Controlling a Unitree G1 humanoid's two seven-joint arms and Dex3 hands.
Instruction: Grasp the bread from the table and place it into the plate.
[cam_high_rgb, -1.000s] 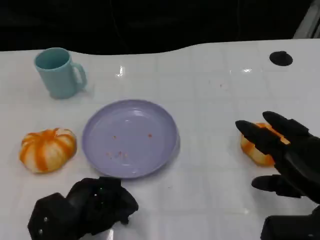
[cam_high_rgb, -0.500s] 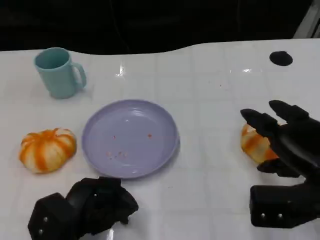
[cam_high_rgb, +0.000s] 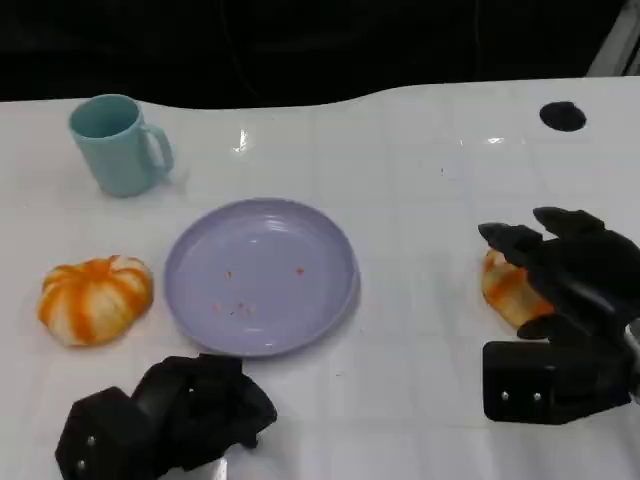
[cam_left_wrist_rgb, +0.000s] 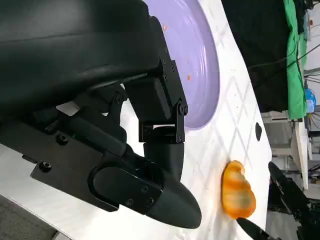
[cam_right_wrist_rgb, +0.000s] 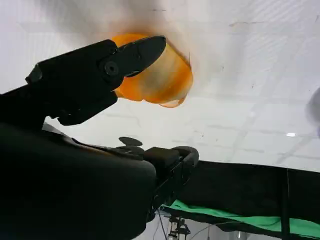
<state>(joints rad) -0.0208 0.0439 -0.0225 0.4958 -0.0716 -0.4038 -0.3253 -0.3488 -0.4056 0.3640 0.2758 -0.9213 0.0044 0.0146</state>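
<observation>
The orange bread (cam_high_rgb: 503, 289) lies on the white table at the right, apart from the lilac plate (cam_high_rgb: 260, 275) in the middle. My right hand (cam_high_rgb: 572, 290) hangs over the bread with its fingers arched across its top and right side, hiding much of it. In the right wrist view the thumb (cam_right_wrist_rgb: 95, 72) lies across the bread (cam_right_wrist_rgb: 162, 82), while the fingers stand apart below. The bread still rests on the table. My left hand (cam_high_rgb: 170, 415) sits at the near left with fingers curled in, holding nothing. The left wrist view shows the plate (cam_left_wrist_rgb: 202, 60) and the bread (cam_left_wrist_rgb: 238, 190) beyond it.
A teal mug (cam_high_rgb: 118, 145) stands at the far left. An orange-and-white striped pumpkin-shaped piece (cam_high_rgb: 95, 298) lies left of the plate. A black round mark (cam_high_rgb: 562, 116) sits at the far right near the table's back edge.
My right hand has moved forward away from me and lowered, its fingers bending down over the bread. The bread, plate and left hand have not moved.
</observation>
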